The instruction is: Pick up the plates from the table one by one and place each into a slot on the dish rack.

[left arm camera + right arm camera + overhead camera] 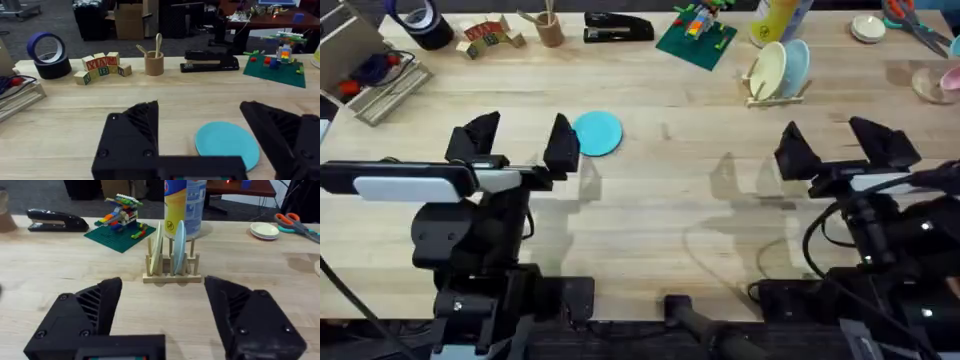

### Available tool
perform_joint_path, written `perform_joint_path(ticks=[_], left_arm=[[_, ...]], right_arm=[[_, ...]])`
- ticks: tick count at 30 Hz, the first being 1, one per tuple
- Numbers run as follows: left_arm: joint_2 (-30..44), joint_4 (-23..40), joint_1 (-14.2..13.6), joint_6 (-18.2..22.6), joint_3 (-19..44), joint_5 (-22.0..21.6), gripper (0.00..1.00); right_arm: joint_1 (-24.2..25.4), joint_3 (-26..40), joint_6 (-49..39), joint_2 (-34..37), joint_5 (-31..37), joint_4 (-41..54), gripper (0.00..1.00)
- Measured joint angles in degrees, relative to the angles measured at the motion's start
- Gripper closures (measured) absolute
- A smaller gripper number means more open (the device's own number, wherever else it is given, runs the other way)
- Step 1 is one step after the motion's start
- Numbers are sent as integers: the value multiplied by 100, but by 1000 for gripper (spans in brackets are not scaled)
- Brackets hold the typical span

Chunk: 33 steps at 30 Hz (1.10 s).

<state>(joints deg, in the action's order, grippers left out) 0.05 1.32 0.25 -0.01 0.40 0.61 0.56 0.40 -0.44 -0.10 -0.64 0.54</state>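
turquoise plate [597, 132] lies flat just beside open left gripper [520, 143].

Light is bright and even across the table [650, 190], falling from above. Soft grey shadows of both arms lie on the wood at the overhead frame's centre and lower middle. The arm bases along its bottom edge look dark and blurred. The wrist views' backgrounds are softer.

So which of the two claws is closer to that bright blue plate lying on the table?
The left gripper: the turquoise plate lies just beside its open fingers. The right gripper, also open, sits far across the table, nearer the dish rack.
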Motion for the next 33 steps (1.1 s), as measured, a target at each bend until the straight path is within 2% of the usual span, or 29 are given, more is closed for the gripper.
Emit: perform_joint_path(ticks=[6,11,15,20,25,29,33], left_arm=[[0,-74,-1,26,0,2,7],[0,-107,-2,58,16,2,7],[0,101,-1,67,316,2,7],[0,983,0,67,1340,0,7],[278,2080,0,72,2529,0,8],[933,2845,-2,74,3543,2,8],[1804,3506,-2,19,4634,2,8]], right_arm=[[1,-2,0,2,-7,-69,7],[0,7,0,9,-26,-599,8],[1,195,0,9,-26,-378,7],[0,1002,2,9,-85,311,7],[2,2215,0,27,-134,1702,8],[0,2997,0,309,-173,2434,8],[2,3616,0,764,-177,2529,8]])
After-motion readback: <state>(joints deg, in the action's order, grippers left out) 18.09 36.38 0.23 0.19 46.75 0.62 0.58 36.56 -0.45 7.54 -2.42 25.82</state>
